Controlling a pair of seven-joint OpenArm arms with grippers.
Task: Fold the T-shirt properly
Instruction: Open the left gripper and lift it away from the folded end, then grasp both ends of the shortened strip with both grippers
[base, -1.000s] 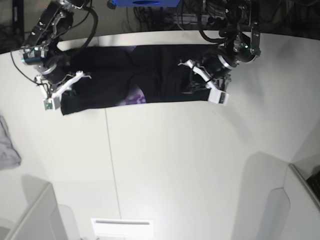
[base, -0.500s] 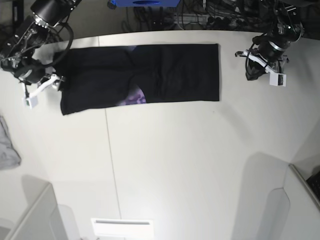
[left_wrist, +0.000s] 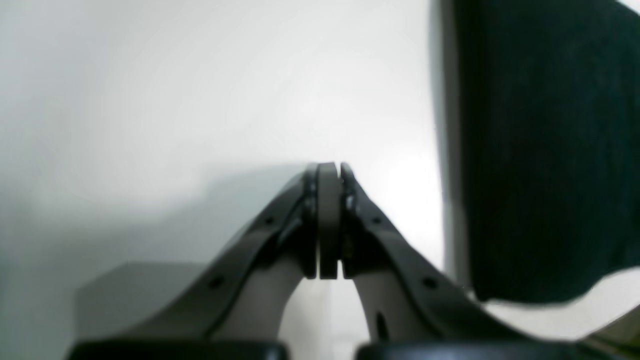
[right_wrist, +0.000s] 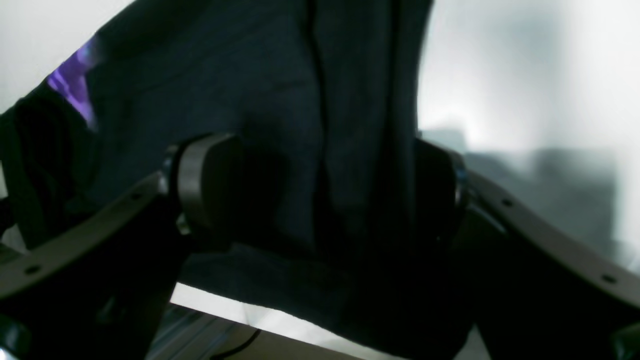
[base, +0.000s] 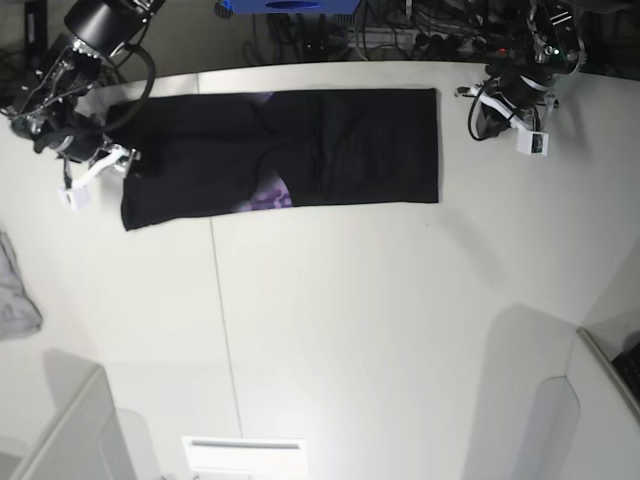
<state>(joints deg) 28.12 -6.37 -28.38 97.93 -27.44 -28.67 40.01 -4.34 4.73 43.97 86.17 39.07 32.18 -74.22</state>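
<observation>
Lying as a long band across the far part of the white surface (base: 330, 320), the large black cloth T-shirt (base: 290, 145) runs its long axis from the right arm's fingers (right_wrist: 320, 185) to the left arm's fingers (left_wrist: 328, 220). A patch of purple print (base: 268, 195) peeks out at the near edge. The right fingers stand spread wide, straddling one end of the cloth without pinching it. The left fingers are pressed together on nothing, just beside the other end, apart from it. One risk: if the right fingers close on only the top layer, lifting could peel the fold open or drag the band askew.
</observation>
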